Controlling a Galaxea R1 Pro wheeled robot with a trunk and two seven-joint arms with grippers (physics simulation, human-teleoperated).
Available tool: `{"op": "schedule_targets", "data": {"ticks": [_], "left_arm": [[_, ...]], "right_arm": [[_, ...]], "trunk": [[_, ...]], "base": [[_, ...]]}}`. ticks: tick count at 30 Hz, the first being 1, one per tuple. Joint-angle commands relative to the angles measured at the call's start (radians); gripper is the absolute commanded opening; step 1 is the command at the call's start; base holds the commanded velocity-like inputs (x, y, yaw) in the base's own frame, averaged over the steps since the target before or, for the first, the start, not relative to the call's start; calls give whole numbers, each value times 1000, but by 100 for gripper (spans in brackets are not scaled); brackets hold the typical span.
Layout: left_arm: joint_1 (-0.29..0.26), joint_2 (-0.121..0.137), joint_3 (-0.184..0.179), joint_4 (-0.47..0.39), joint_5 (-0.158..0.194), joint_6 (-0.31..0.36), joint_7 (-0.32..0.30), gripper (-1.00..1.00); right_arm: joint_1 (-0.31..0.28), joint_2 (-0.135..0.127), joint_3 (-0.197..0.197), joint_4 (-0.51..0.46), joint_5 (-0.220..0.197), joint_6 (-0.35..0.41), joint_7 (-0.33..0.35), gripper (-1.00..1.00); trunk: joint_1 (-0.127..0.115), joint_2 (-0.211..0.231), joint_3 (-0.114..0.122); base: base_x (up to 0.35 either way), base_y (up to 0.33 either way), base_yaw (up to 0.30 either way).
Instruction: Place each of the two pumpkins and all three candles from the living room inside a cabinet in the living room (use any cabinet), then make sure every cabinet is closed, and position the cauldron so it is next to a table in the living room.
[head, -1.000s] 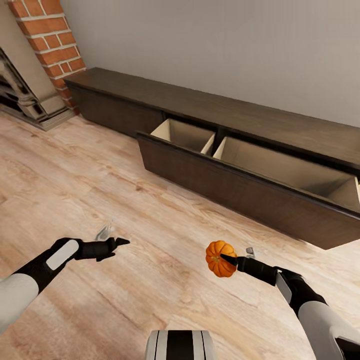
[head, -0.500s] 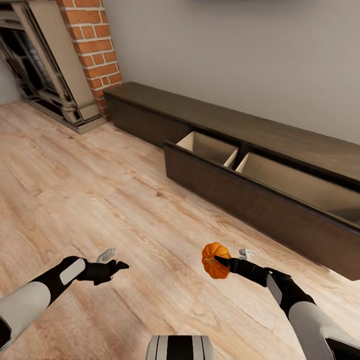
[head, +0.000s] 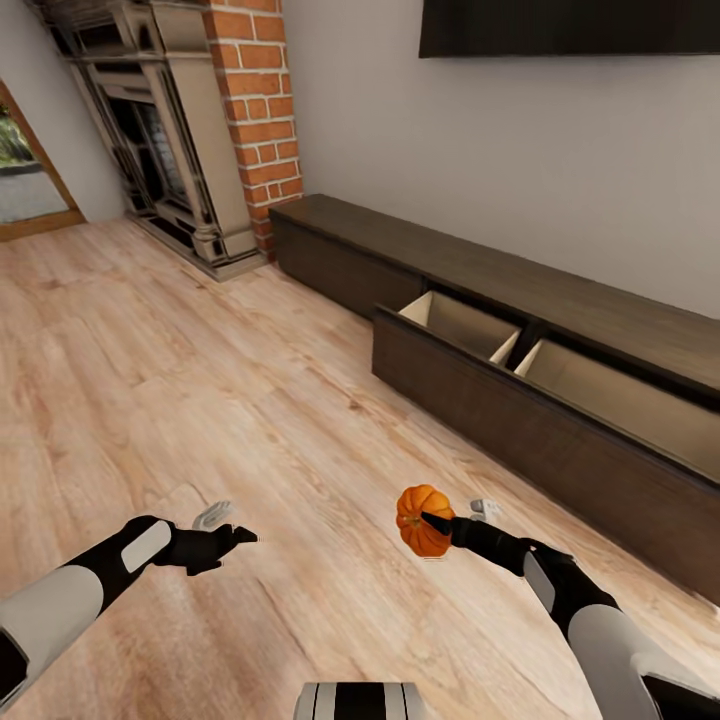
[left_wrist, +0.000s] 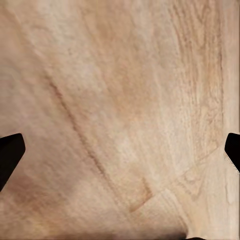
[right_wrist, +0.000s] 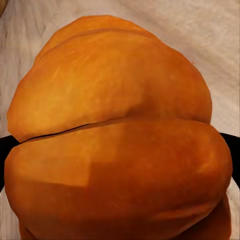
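View has swung over the last second: fireplace (head: 190, 150) now further into frame, a dark panel (head: 570, 25) showing high on the wall, cabinet (head: 600, 300) slid toward the right; we read this as our head or base turning, not the furniture moving; arms sit much as they did against the body.

Right hand (head: 432, 520) clamped on the pumpkin (head: 420, 520), carried above the floor (head: 200, 380), well short of the cabinet; its drawer (head: 520, 380) stands pulled out, so the drop looks like the next job once we close in.

Left hand (head: 240, 537) carries nothing; wrist view shows its fingertips (left_wrist: 10, 152) spread wide over bare boards.

Pumpkin: squat, ribbed, matte orange, deep crease between lobes in the right wrist view (right_wrist: 120, 140); floor pale wood grain; cabinet dark flat wood, drawer lined beige with a divider; fireplace red brick beside stone.
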Motion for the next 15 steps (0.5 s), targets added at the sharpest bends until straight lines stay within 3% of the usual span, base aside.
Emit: {"op": "schedule_targets", "data": {"ticks": [1, 8, 15], "left_arm": [[0, 0, 0, 0, 0, 0, 0, 100], [0, 0, 0, 0, 0, 0, 0, 100], [0, 0, 0, 0, 0, -2, 1, 100]], "right_arm": [[0, 0, -1, 0, -1, 0, 0, -100], [0, 0, -1, 0, -1, -2, 2, -100], [0, 0, -1, 0, -1, -2, 2, -100]], "trunk": [[0, 0, 5], [-4, 2, 37], [-7, 4, 65]], "base": [[0, 0, 276], [0, 0, 267], [0, 0, 32]]}}
